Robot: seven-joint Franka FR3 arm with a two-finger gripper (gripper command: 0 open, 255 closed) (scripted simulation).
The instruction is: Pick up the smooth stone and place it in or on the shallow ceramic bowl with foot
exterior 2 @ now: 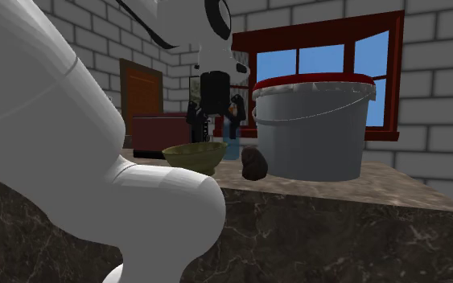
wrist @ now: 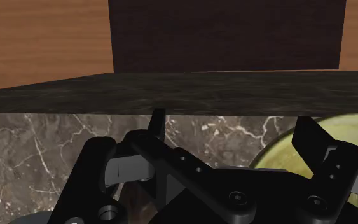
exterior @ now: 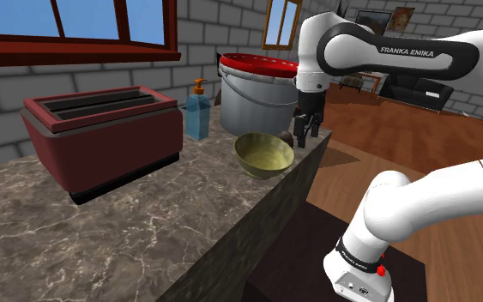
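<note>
Shoulder view puts the dark stone (exterior: 286,138) on the marble counter (exterior: 145,223), between the olive bowl (exterior: 264,154) and the white bucket (exterior: 252,94), close to both. My claw (exterior: 307,129) hangs just beside the stone near the counter's edge, fingers spread with nothing between them. I judge this to be the approach, with the stone not yet grasped. Next I must centre over it, descend, and close without nudging the bowl.

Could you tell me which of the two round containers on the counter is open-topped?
The low yellow-green bowl is open; the taller grey bucket beside it is shut by a red lid.
</note>
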